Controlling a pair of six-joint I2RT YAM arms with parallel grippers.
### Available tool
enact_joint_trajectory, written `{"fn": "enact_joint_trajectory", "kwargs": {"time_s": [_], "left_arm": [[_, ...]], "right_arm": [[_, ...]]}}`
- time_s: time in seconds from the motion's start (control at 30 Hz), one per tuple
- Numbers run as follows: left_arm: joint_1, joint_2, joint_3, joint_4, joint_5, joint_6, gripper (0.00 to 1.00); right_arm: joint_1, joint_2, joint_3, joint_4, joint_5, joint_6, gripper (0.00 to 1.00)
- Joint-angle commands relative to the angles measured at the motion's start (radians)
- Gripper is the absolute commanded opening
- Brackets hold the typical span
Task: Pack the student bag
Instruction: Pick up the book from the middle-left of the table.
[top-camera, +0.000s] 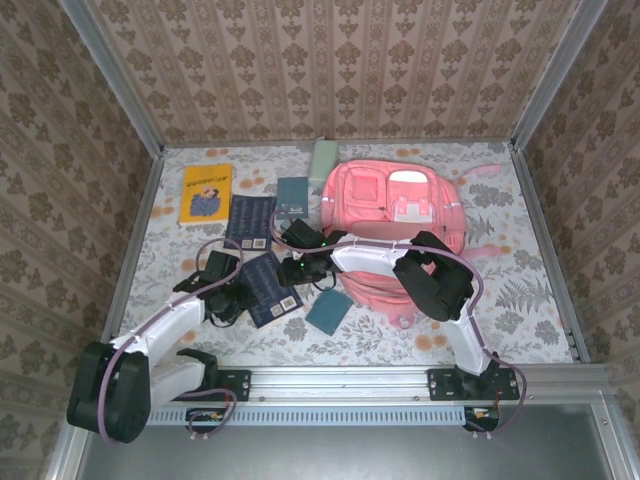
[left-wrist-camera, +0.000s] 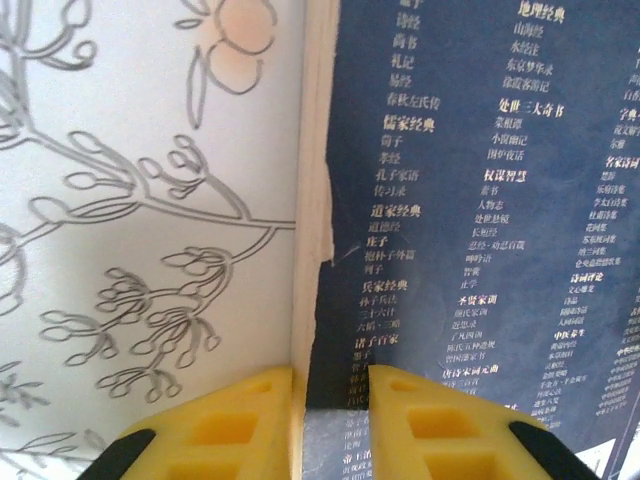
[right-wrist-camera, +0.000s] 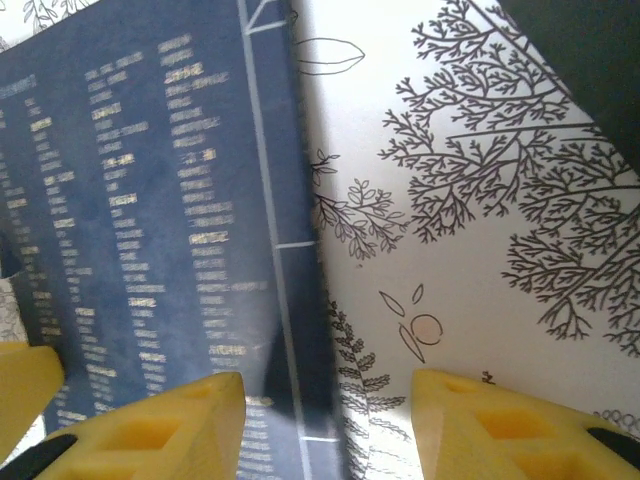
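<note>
The student bag, a big pink backpack, lies flat at the back right of the table. A dark blue book with columns of gold print lies to the left of it, between my two grippers. My left gripper is at the book's left side. In the left wrist view its yellow fingers stand close together on the book, one against the cream page edge and one on the cover. My right gripper hangs open over the opposite side, and the book's edge lies between its spread fingers.
A yellow book, a second dark blue book, a grey-blue book and a pale green item lie at the back left. A teal book sits near the bag's front corner. Patterned walls enclose the floral tablecloth.
</note>
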Motion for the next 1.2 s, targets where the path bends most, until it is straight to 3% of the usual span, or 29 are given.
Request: {"fn": "enact_joint_trajectory", "kwargs": {"time_s": [0.0,0.37,0.6,0.9,1.17], "left_arm": [[-0.019,0.076,-0.046,-0.024,-0.020,0.006,0.21],[-0.043,0.100,-0.059,0.001,-0.018,0.005,0.21],[-0.043,0.077,-0.060,-0.024,-0.030,0.012,0.21],[-0.041,0.016,-0.065,-0.080,-0.051,0.026,0.22],[-0.037,-0.010,-0.043,-0.115,-0.062,0.052,0.23]], "right_arm": [[0.036,0.068,0.008,0.073,-0.135,0.057,0.47],[0.040,-0.004,-0.093,0.457,-0.436,0.244,0.45],[0.020,-0.066,-0.165,0.679,-0.546,0.348,0.41],[0.010,-0.079,-0.162,0.643,-0.594,0.298,0.36],[0.003,-0.077,-0.125,0.404,-0.520,0.163,0.28]]}}
